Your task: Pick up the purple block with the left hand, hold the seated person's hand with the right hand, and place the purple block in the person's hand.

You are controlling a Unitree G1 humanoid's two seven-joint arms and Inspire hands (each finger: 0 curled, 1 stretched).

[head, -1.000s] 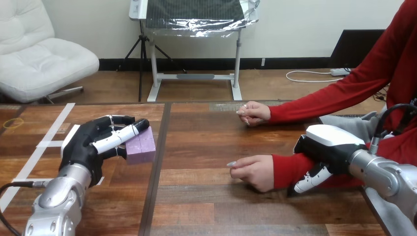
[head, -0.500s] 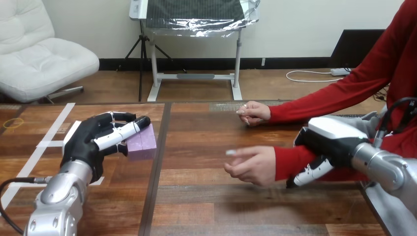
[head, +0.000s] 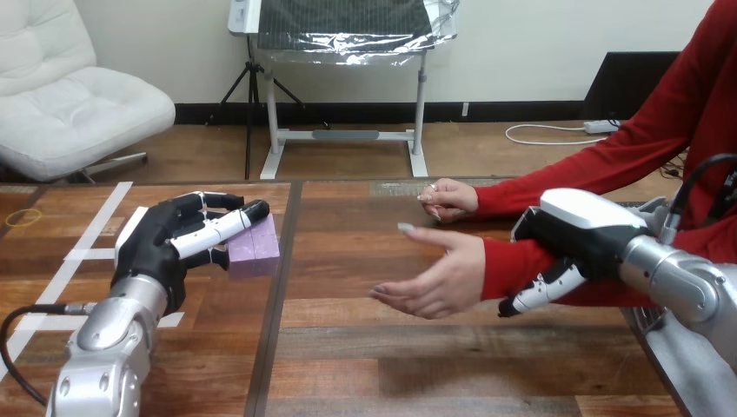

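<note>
One purple block (head: 257, 252), tilted, gripped in left hand (head: 158, 248); long axis unclear.

One purple rectangular block (head: 254, 248); two robot hands: left hand (head: 161, 243), right hand (head: 574, 234); two of person's: open hand (head: 434, 278), curled hand (head: 450, 200); one wooden tabletop (head: 365, 347).

block (head: 255, 249) in left robot hand (head: 161, 243), person's hand (head: 434, 280) rightward (above table (head: 348, 347))

White tape strips (head: 102, 208) across the left part of the wooden table (head: 365, 347).
</note>
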